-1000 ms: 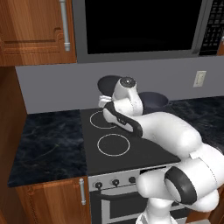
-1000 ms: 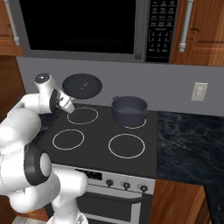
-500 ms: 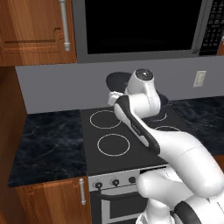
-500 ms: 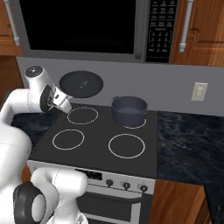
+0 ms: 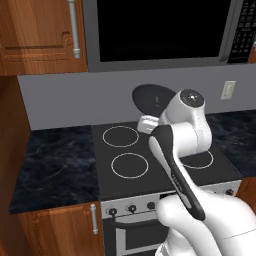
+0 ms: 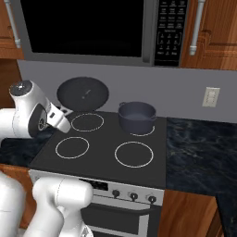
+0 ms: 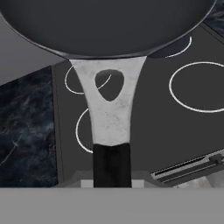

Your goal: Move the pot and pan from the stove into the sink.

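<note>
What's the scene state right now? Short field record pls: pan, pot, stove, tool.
pan: lifted off the stove, tilted up on edge in front of the back wall; held by its handle
pot: upright on the back right burner
stove: black cooktop, four white rings; three rings bare
tool: shut on the pan handle, above the stove's front left part
sink: not in these views
task progress: pan picked up, pot not yet moved
</note>
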Robot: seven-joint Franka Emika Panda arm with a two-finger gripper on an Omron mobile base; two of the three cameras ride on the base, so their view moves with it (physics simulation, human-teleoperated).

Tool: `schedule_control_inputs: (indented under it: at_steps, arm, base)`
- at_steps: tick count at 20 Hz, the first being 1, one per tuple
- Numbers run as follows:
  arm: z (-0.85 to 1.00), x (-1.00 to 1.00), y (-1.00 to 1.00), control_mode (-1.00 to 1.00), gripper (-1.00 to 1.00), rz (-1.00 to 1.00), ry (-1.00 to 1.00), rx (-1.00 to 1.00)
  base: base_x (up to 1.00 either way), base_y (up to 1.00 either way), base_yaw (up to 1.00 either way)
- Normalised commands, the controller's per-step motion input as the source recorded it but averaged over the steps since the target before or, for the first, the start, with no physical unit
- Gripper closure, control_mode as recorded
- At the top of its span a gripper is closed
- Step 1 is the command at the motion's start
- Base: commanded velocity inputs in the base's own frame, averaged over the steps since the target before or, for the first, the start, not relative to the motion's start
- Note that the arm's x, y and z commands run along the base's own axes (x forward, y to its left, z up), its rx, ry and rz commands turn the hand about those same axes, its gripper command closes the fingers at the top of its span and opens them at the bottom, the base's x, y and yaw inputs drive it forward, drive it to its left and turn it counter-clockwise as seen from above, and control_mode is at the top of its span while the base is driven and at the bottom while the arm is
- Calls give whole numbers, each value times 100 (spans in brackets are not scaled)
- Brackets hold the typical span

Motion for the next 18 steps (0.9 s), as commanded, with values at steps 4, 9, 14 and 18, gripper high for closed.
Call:
schedule_control_inputs:
  at_steps: [4, 9, 14, 18]
  arm:
    - [11, -81, -2, -100, 100, 5, -3, 0]
    - [9, -75, 0, -100, 100, 9, -2, 0]
    - [1, -62, 0, -100, 100, 10, -7, 0]
    - [0, -41, 0, -100, 100, 6, -6, 0]
  base:
    - [0, 0, 0]
    - [0, 0, 0]
    - [0, 0, 0]
    - [0, 0, 0]
